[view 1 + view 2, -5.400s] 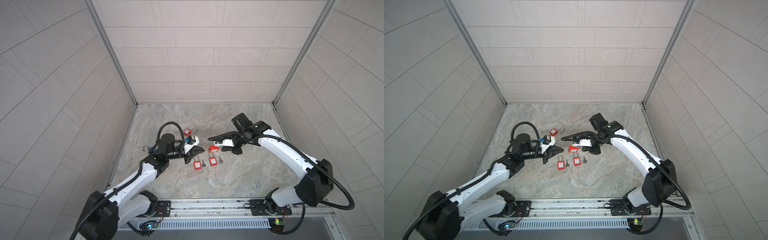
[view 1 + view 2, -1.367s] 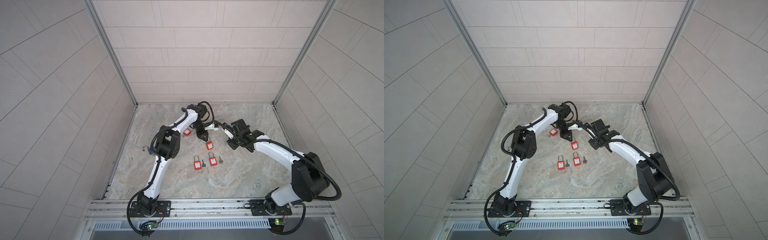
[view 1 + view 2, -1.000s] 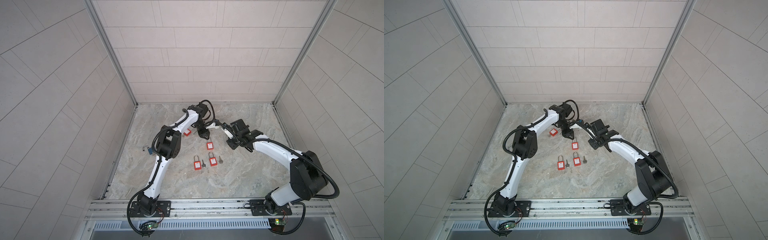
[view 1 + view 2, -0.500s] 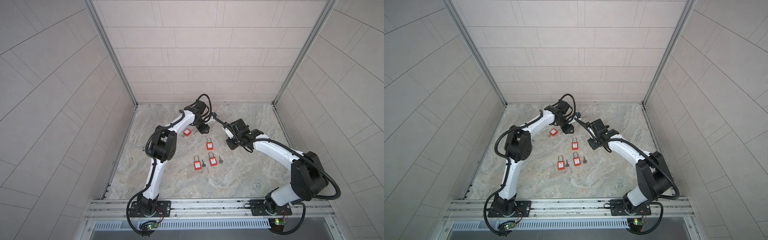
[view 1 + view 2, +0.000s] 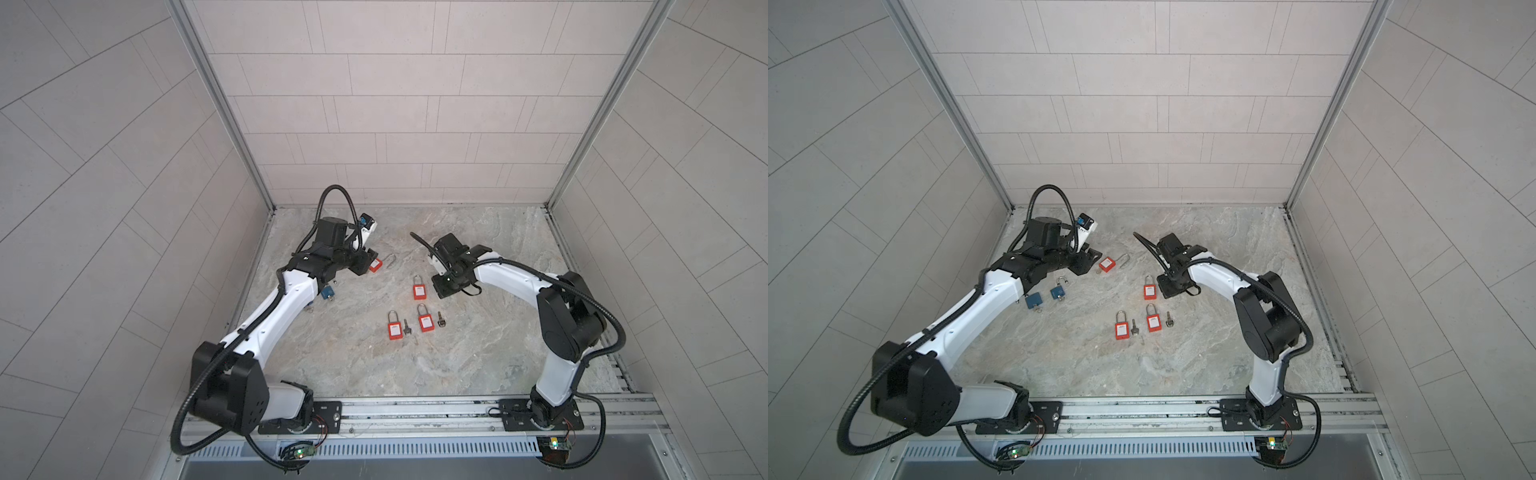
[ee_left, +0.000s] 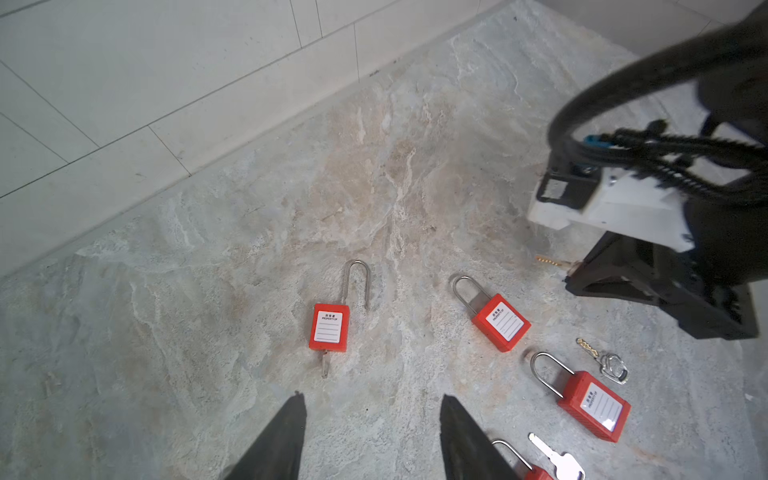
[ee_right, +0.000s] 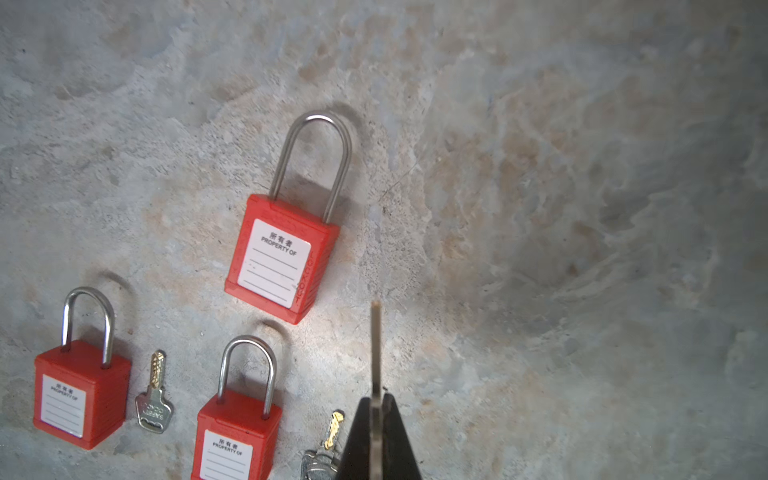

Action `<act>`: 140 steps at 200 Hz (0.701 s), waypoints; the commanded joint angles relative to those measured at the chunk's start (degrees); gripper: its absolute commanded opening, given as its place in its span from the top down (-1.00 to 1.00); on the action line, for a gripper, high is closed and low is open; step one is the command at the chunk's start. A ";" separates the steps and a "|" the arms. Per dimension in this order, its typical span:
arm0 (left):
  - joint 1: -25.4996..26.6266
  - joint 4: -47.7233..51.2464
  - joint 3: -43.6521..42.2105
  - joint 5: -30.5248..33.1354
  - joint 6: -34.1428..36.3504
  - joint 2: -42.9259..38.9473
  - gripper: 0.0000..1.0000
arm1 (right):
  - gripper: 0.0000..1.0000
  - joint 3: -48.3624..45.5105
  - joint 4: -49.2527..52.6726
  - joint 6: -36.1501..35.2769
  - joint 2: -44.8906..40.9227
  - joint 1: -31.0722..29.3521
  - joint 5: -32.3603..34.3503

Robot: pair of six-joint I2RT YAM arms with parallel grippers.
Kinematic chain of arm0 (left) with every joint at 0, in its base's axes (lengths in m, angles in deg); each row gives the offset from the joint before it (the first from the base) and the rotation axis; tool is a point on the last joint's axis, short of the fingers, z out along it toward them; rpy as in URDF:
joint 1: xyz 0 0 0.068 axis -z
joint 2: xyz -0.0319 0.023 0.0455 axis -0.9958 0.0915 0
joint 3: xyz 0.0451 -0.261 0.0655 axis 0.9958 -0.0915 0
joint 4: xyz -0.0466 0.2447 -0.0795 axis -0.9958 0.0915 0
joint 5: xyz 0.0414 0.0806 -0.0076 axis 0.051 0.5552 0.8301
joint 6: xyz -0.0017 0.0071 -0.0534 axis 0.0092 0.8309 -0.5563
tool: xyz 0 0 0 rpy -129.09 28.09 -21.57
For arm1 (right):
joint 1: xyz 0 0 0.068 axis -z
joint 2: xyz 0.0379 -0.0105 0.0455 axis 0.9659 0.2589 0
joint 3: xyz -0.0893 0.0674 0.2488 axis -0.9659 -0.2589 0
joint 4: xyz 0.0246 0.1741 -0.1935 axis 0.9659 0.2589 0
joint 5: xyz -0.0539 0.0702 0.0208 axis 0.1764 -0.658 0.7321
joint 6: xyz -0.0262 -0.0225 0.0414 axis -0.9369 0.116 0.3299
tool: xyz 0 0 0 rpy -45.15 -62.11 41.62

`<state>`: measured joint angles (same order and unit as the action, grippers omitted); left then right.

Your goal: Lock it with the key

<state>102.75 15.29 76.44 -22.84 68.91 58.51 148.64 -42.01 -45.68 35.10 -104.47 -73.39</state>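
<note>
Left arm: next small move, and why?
Probably lower the left gripper and close it on the open-shackle padlock. That padlock lies just ahead of its open, empty jaws. The right gripper is shut on a key and needs the lock held steady.

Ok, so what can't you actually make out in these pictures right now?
- The key in the right gripper: edge-on in the right wrist view, so its teeth don't show.
- The open red padlock: something pokes from under its body, too blurred in the left wrist view to name.
- The cut-off red padlock: the left wrist view's edge hides most of its body.
- The blue padlocks: too small in a top view to tell locked or open.
</note>
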 commanded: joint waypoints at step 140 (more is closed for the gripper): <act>-0.29 -4.04 -10.30 2.42 -16.83 -11.70 -0.23 | 0.66 9.58 6.86 6.41 12.61 1.63 -4.96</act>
<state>102.75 11.83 66.38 -19.60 54.05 46.86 158.06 -37.07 -40.26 47.32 -103.55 -78.51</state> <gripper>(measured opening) 0.613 0.107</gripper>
